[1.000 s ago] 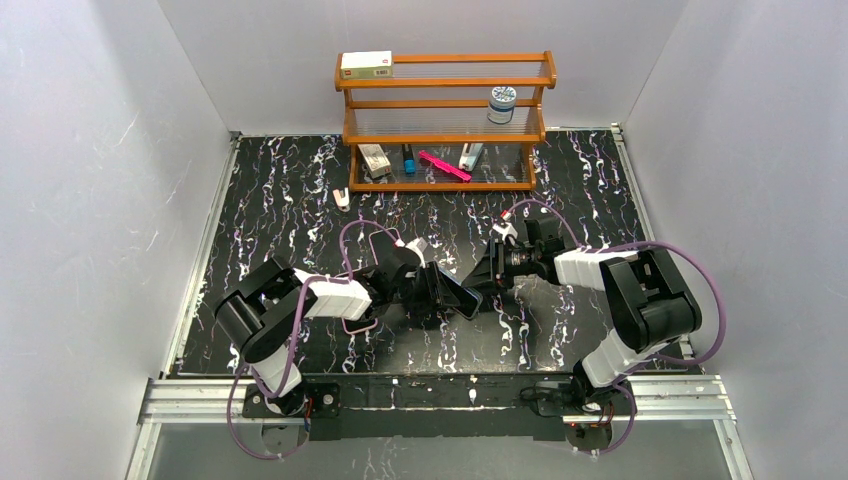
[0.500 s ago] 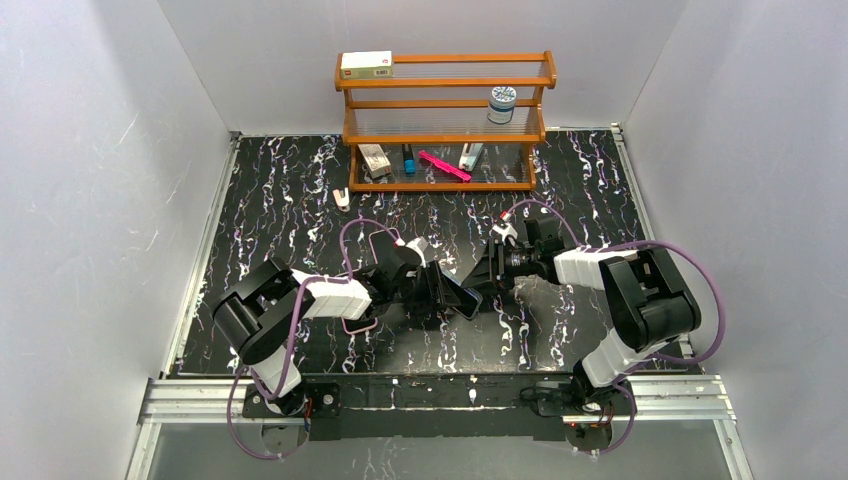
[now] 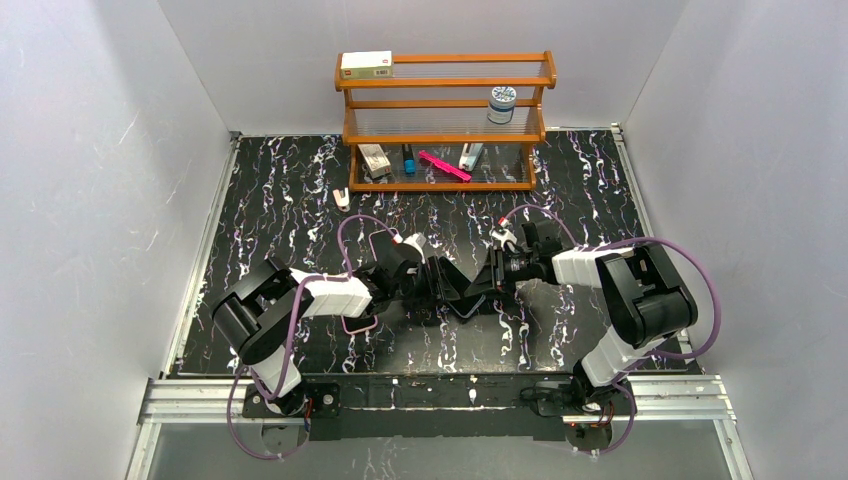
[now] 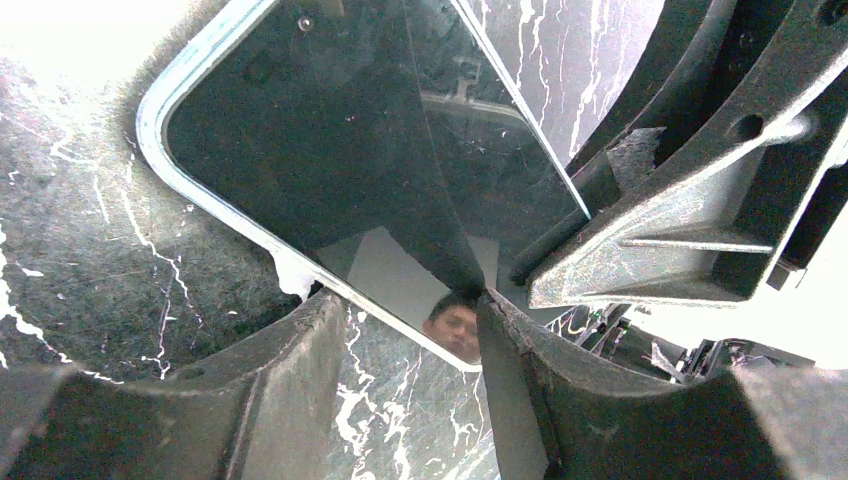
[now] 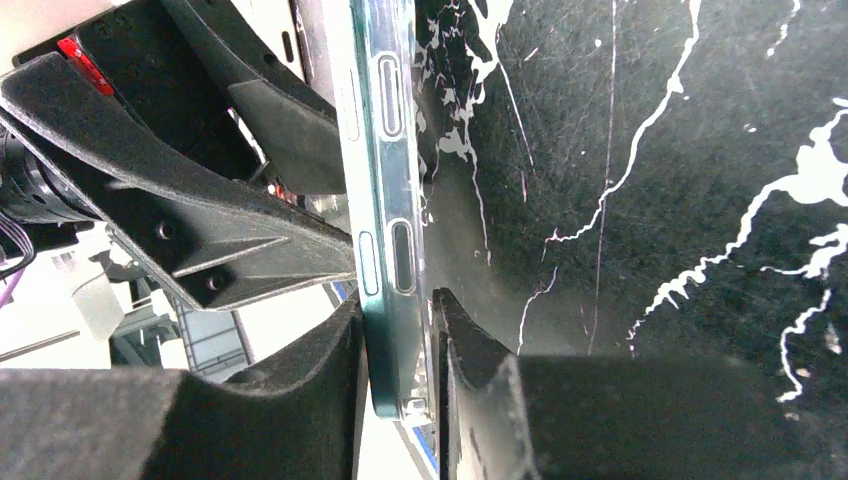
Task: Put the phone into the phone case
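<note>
teal-edged, glossy black-faced phone pinched edgewise in the right tool, apparently gripped by the left tool too.

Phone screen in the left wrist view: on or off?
Off. The phone glass is dark and shows only reflections, with no lit content.

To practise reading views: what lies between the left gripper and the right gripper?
The phone. The right wrist view shows its edge between the fingers of the right gripper; the left wrist view shows its screen between those of the left gripper.
</note>
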Robot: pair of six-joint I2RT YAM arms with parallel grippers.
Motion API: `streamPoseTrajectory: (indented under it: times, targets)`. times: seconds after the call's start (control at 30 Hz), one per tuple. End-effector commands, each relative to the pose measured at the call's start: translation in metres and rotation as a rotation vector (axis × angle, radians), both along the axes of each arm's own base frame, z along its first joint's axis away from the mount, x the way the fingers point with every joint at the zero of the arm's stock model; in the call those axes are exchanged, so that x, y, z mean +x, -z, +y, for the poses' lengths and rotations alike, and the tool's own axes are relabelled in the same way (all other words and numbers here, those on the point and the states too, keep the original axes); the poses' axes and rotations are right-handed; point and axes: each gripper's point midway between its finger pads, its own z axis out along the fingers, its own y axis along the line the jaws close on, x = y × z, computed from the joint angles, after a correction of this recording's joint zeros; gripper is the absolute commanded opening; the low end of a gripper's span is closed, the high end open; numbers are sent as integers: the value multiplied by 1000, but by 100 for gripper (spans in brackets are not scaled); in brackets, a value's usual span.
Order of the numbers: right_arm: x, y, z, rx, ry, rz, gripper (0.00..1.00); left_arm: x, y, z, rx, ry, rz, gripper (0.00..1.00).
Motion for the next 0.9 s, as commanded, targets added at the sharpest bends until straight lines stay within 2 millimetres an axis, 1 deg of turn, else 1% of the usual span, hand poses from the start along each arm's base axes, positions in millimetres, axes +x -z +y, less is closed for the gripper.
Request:
streamPoseTrajectory:
  times: [0.0, 0.03, 0.1, 0.13, 0.23, 0.27, 0.3, 0.37, 0.47, 0.5, 0.67, 0.77, 0.83, 0.87]
  targets:
    - [-4, -7, 3, 18, 2, 19, 28, 3, 14, 20, 101, -43, -8, 48]
    - [-4, -8, 3, 21, 3, 17, 31, 3, 16, 21, 108, -45, -8, 48]
    - [-3, -11, 3, 24, 6, 8, 43, 1, 21, 25, 126, -44, -4, 43]
    - [-2, -12, 3, 24, 9, 2, 46, 1, 23, 26, 132, -42, -3, 41]
    - [0, -17, 4, 34, 16, -10, 46, 0, 27, 28, 145, -37, 0, 41]
    - [0, -18, 5, 42, 18, -11, 44, -1, 28, 29, 150, -36, 1, 41]
    - [1, -20, 6, 48, 21, -11, 39, -1, 29, 29, 154, -35, 2, 41]
    - [1, -20, 6, 58, 29, -9, 27, -1, 29, 30, 163, -32, 0, 41]
    - [0, -18, 6, 53, 35, -9, 5, -1, 28, 32, 171, -34, -7, 40]
    - [-1, -17, 5, 50, 36, -10, 1, 0, 27, 33, 171, -36, -9, 40]
    - [0, -17, 2, 19, 47, -25, 1, -2, 27, 34, 175, -34, -9, 40]
    - [2, -20, 1, 6, 54, -39, 1, -1, 24, 32, 168, -34, -8, 41]
    - [5, -26, 1, 12, 62, -49, 1, 0, 13, 29, 147, -34, -13, 43]
    - [6, -32, 2, 23, 68, -61, 1, 0, 5, 29, 139, -32, -15, 47]
